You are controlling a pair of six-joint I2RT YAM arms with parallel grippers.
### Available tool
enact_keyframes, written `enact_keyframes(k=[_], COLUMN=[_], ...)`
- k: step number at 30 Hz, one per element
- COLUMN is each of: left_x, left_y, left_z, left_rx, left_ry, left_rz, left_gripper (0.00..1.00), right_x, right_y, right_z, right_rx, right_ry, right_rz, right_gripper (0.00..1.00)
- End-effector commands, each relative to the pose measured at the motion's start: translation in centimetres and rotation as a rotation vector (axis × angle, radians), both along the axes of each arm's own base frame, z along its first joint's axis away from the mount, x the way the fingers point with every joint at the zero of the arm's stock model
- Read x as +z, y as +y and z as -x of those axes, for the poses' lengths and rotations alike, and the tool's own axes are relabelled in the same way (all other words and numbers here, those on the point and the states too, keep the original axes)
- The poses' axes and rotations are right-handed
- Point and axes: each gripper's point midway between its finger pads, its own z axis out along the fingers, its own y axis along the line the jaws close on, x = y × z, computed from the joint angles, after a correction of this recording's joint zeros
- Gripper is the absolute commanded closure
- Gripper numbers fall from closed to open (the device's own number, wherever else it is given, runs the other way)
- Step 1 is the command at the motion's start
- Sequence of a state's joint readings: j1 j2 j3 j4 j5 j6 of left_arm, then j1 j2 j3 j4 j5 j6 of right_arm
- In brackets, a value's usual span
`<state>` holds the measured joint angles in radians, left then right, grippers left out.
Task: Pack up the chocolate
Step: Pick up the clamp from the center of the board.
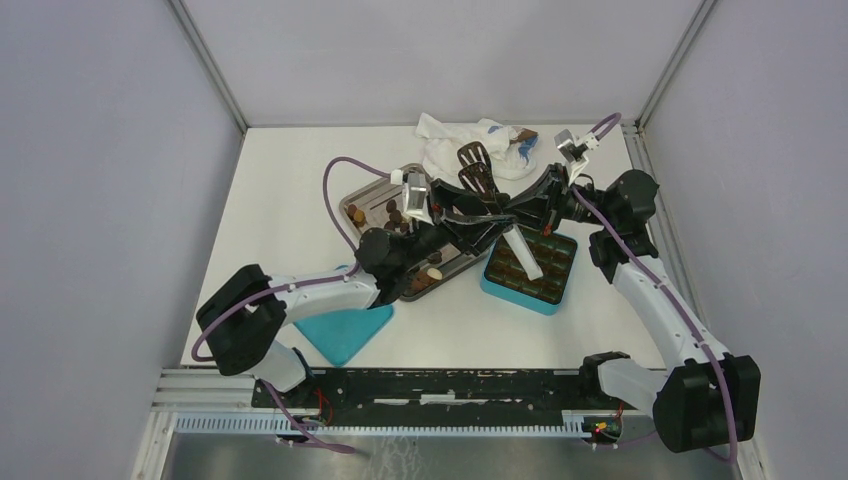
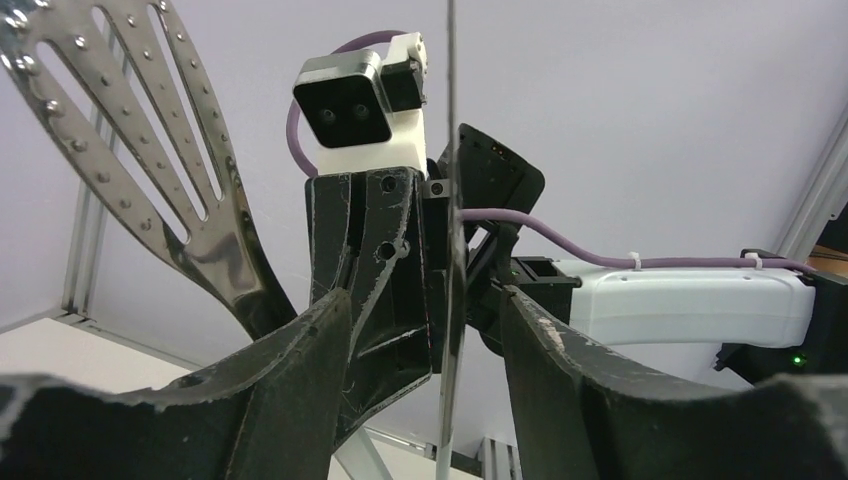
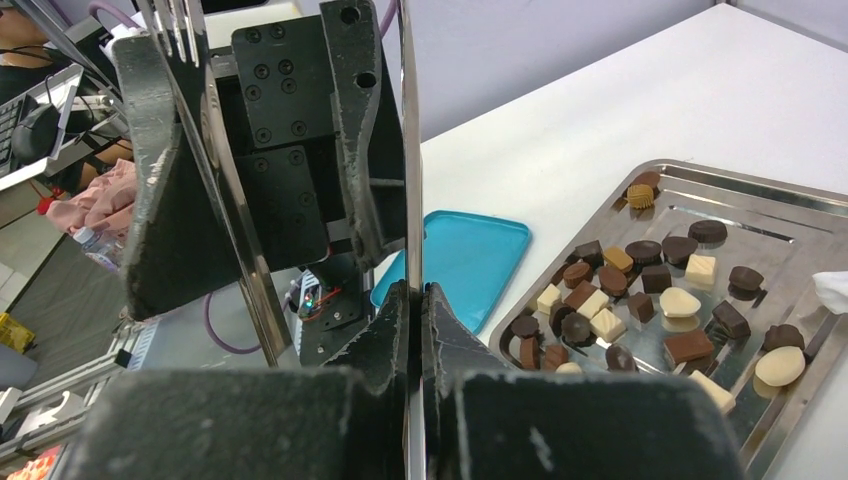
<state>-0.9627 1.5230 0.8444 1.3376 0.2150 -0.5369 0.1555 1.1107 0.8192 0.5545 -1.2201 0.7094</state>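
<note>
Left end effector [image 2: 425,305] upturned, fingers [image 2: 290,380] astride metal blade [image 2: 450,150]

The tray [image 3: 790,235] is cut off at right (chocolate [image 3: 643,251] partly hidden).

White arm links [image 1: 320,290], black joints [image 1: 235,325], purple cables [image 2: 293,140].

We see a metal strip [image 2: 449,150] upright between the left gripper's [image 2: 425,310] parted jaws, seemingly untouched; a slotted spatula [image 2: 225,255] stands upper left.
</note>
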Motion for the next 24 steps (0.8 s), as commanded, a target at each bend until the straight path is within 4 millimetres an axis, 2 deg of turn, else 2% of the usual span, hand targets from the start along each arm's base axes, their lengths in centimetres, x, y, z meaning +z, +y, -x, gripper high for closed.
enact_keyframes(k=[1, 4, 7, 8, 14, 18, 22, 24], left_x=[1.6, 1.7, 2.2, 2.3, 3.4, 4.0, 4.3, 4.3], left_y=[-0.6, -0.6, -0.7, -0.7, 0.3, 0.9, 0.8, 0.6], left_z=[0.7, 1.1, 2.0, 2.3, 5.3, 7.2, 9.2, 9.3], left_rx=[-0.034, -0.045, -0.074, -0.087, -0.178, -0.232, -0.323, -0.341], left_ry=[-0.037, -0.069, -0.115, -0.129, -0.249, -0.327, -0.409, -0.420], left_rz=[0.014, 0.005, -0.002, -0.005, 0.014, 0.009, -0.001, -0.012], left_gripper=[0.41, 0.54, 0.88, 0.96, 0.98, 0.98, 0.98, 0.98], right_x=[1.7, 1.7, 1.5, 1.4, -0.1, -1.9, -3.9, -4.3], right_y=[0.0, 0.0, 0.0, 0.0, -0.8, -1.5, -1.8, -1.7], right_z=[0.8, 0.8, 0.7, 0.6, -1.3, -2.6, -3.4, -3.4], right_rx=[0.001, 0.003, 0.004, 0.001, -0.062, -0.100, -0.123, -0.122], right_ry=[-0.080, -0.084, -0.081, -0.077, -0.033, 0.035, 0.092, 0.107], right_rz=[-0.011, -0.008, -0.004, -0.002, 0.026, 0.031, 0.037, 0.032], right_gripper=[1.00, 1.00, 1.00, 1.00, 1.00, 1.00, 1.00, 1.00])
